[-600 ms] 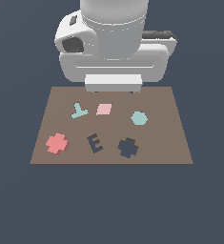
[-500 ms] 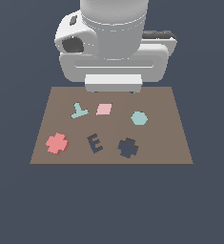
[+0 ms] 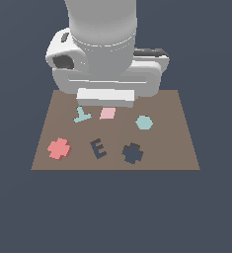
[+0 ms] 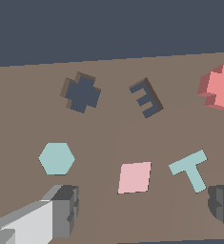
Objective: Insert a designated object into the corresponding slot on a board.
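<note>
The hand (image 4: 142, 209) hangs above the far half of the board (image 3: 181, 133) with its fingers (image 4: 61, 209) spread wide and nothing between them; in the wrist view the pale pink diamond (image 4: 135, 177) lies in the gap between them, and the teal T piece (image 4: 192, 169) sits close by one finger. The coral-red cross piece (image 3: 58, 148) rests flat near the board's near corner on the exterior view's left, well apart from the hand, while the cross-shaped slot (image 3: 133, 153) lies on the other side of the E-shaped cutout (image 3: 98, 148). The likeliest slip, as I judge it, is a descent from here closing on the pink diamond instead of the red piece. Once over the red piece, a grip across its notched arms could twist it, and then its lobes would catch on the slot's rim rather than drop in. A low carry might also snag the E-shaped cutout.
</note>
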